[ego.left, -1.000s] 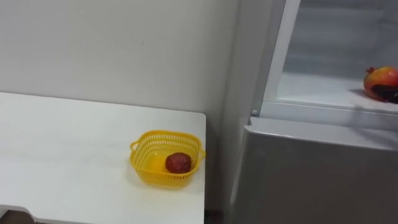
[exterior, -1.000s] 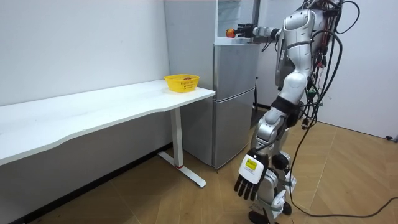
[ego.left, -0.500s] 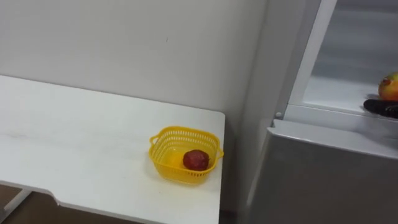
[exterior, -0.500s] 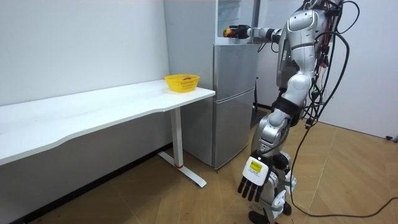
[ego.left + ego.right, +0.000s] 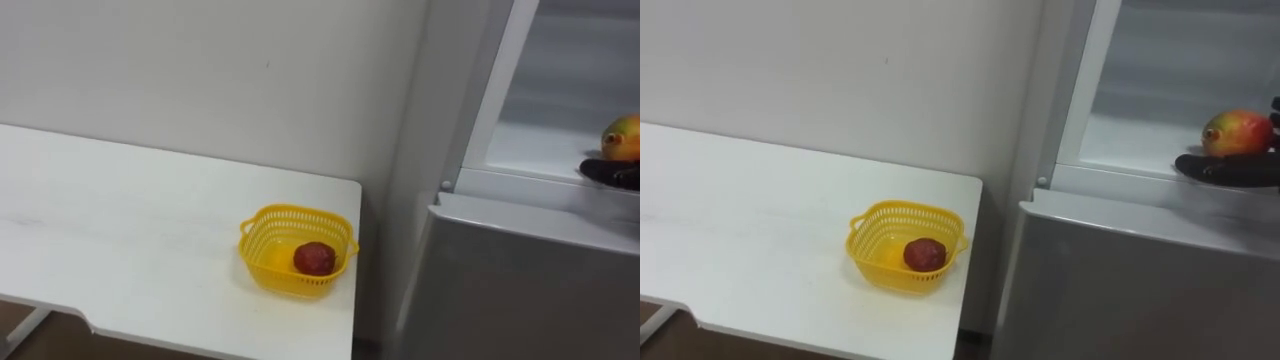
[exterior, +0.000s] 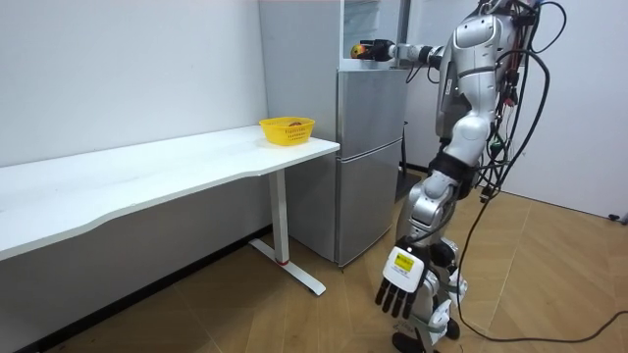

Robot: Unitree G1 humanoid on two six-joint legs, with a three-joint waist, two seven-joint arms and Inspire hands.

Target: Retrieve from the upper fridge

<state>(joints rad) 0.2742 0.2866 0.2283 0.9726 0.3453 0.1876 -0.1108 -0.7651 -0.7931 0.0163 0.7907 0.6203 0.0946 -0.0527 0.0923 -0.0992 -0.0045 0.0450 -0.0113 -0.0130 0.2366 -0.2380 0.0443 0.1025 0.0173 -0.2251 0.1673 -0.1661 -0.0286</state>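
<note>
Where the long white table (image 5: 120,240) ends against the pale wall (image 5: 200,80), there's a yellow basket (image 5: 285,284) sitting at the far corner with a dark red fruit (image 5: 314,258) in it. Just beside that end of the table stands a grey fridge (image 5: 520,280). Its lower door is closed and the upper compartment is open, so you can see the white shelf (image 5: 1140,145) inside. The floor (image 6: 245,314) is wood, and the robot is standing right in front of the fridge. The mango (image 5: 1237,131) is up at the front of that upper shelf, lying with its long axis pretty much side to side across the view, greenish yellow on top and red-orange at the ends. The right hand (image 5: 1230,166) is reached out at shoulder height on a nearly straight arm, dark fingers wrapped under and in front of the mango, gripping it. The left hand (image 6: 397,282) just hangs low by the leg, fingers loose and pointing at the floor.
</note>
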